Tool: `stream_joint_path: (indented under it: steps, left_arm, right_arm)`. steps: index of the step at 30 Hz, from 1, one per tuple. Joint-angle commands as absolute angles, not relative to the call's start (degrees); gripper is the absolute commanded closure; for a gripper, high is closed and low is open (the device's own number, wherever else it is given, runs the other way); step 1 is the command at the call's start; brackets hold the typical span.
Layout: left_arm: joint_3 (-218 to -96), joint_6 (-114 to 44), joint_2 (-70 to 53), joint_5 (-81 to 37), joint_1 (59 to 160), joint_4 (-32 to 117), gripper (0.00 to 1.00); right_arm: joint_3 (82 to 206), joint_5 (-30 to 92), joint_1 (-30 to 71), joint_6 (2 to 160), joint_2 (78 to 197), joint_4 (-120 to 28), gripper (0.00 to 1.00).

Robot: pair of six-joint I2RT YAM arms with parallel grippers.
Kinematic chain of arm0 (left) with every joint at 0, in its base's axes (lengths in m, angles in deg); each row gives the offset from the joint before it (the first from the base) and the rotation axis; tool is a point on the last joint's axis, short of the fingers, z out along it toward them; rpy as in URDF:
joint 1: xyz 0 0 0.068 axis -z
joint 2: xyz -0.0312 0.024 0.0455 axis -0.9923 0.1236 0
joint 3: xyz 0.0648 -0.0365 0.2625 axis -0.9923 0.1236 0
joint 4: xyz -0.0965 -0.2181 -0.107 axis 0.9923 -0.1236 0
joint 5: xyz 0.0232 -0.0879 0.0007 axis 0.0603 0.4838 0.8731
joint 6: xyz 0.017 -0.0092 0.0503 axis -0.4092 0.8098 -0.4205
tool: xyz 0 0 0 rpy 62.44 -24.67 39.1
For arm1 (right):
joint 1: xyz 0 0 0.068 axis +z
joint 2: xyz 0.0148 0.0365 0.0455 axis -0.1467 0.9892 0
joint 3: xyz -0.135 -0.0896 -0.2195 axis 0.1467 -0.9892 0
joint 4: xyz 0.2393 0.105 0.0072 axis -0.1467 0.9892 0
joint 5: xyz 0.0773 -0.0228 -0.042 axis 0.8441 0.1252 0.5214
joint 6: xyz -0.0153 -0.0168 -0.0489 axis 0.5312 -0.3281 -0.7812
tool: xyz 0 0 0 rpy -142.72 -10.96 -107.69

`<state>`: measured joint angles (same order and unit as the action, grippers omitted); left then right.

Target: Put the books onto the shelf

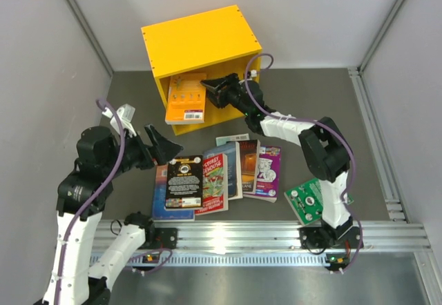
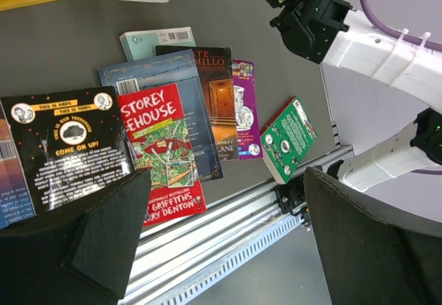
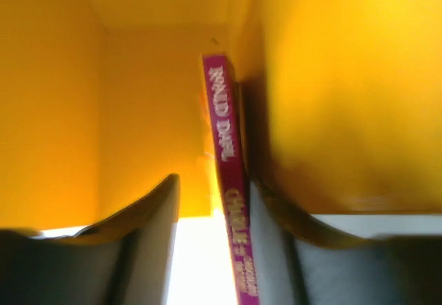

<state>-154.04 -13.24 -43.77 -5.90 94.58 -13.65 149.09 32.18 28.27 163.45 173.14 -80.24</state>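
Though loose, book (image 3: pixel 222 125) within right gripper (image 3: pixel 209 188)

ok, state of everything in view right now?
shelf: upright, opening toward the arms.
table books: flat, overlapping, not shelved.
green book: apart, by the right arm's base.
orange book: partly in the shelf, sticking out.
left pincer: open, empty, above the table books.
right pincer: open, inside the shelf, astride a magenta spine.

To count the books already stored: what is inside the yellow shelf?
An orange book leans in the shelf, half sticking out, with the right gripper beside it. The top covers whatever lies deeper.
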Motion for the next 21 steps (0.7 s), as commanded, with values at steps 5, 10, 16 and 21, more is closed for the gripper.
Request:
stream_joint_path:
  steps: [5,10,16,21]
  left_arm:
    - [-152.82,-14.48,-42.82,-4.83,94.68,-11.33,0.04]
    - [-152.90,-14.83,-42.12,-5.01,94.68,-10.89,0.03]
    - [-152.64,-18.33,-40.37,-3.34,94.76,-10.63,0.12]
    - [-150.63,-24.22,-35.89,-11.77,97.31,-11.77,0.25]
  right_arm:
    - [154.75,24.00,29.44,167.08,174.19,-82.67,0.18]
    - [154.32,25.40,28.92,163.22,170.95,-73.92,0.15]
    - [149.13,22.23,28.39,160.57,164.96,-67.11,0.12]
    - [151.67,23.47,28.47,161.97,167.50,-67.29,0.12]
